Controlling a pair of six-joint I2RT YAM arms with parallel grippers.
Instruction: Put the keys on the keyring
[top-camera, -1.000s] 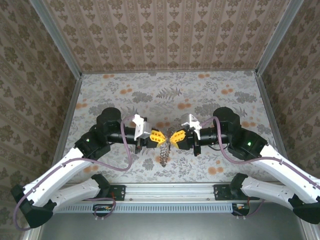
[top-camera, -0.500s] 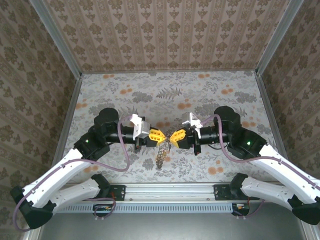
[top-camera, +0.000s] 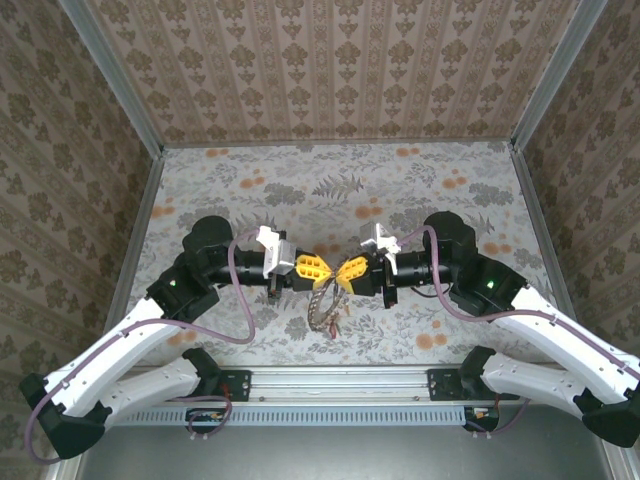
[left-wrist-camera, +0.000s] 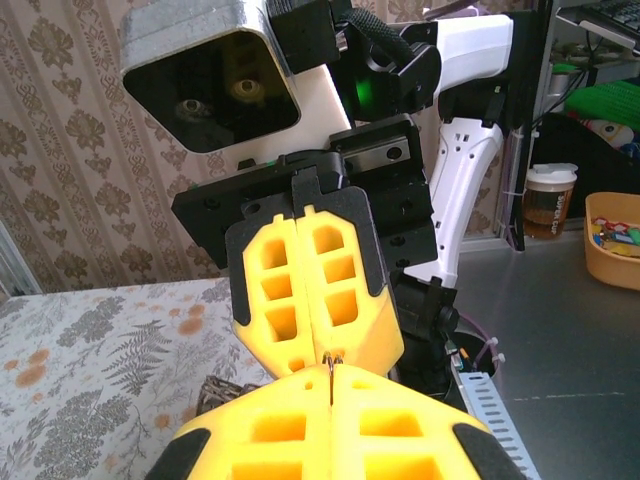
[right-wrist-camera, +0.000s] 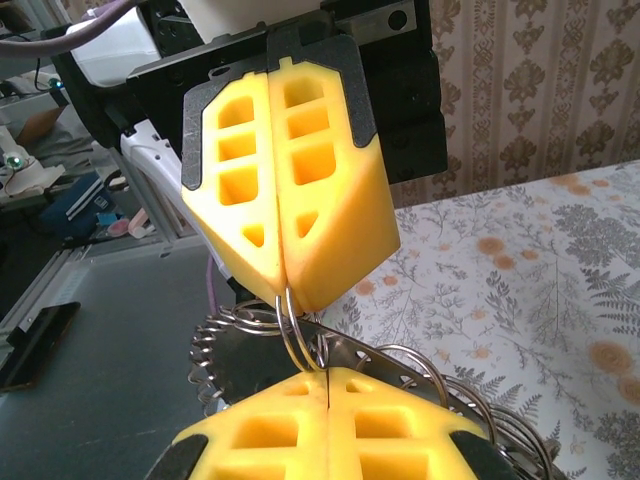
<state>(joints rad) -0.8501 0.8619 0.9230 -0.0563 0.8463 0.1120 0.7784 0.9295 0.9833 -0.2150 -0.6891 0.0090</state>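
Your left gripper (top-camera: 322, 270) and right gripper (top-camera: 346, 274) are both clamped shut, tip to tip, on the top wire of the keyring (top-camera: 325, 308). It hung as a narrow bundle a second ago and now spreads into an open loop, ready for threading. I can't tell whether any keys are on it.

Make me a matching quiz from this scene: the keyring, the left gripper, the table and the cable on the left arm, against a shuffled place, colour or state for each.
1 keyring
2 left gripper
3 table
4 cable

A purple
B covered with flowered cloth
C dangling, pinched at its top
D shut on metal

Pairs: 1-C, 2-D, 3-B, 4-A
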